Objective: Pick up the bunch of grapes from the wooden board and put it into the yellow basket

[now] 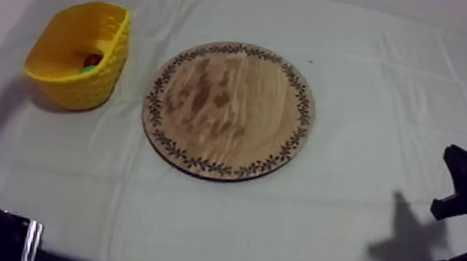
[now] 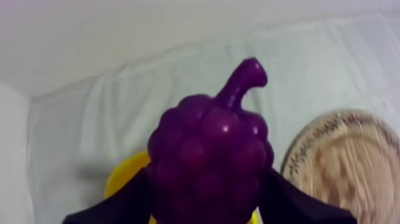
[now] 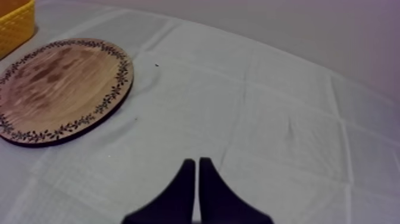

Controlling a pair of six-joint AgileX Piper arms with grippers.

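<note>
**Item 1: bunch of grapes** (image 2: 209, 161). Dark purple, glossy, stem up and tilted toward 1 o'clock. Off the wooden board and in the air, clasped low on both flanks. In the top view it shows at the far edge of the scene, at about 12 o'clock from the basket.

**Item 2: left gripper** (image 2: 205, 193). Closed round the grapes. One black finger (image 2: 116, 208) presses against each side of the bunch.

**Item 3: yellow basket** (image 1: 85, 75). Woven-look wall, standing on the cloth and leaning a little. In the top view it lies at about 10 o'clock from the board, close to it but not touching. In the left wrist view its yellow rim shows just beneath the held grapes. Contents: a small red fruit (image 1: 93, 60) with a bit of green beside it.

**Item 4: wooden board** (image 1: 229, 109). Round, with a patterned rim, lying flat at the table's centre. Nothing lies on it.

**Item 5: right gripper** (image 3: 197, 164). Fingers pressed together as a narrow wedge, holding nothing. In the top view it sits low, at about 4 o'clock from the board and well apart from it.

**Item 6: cloth** (image 1: 343, 227). Grey-white and creased, covering the table.
</note>
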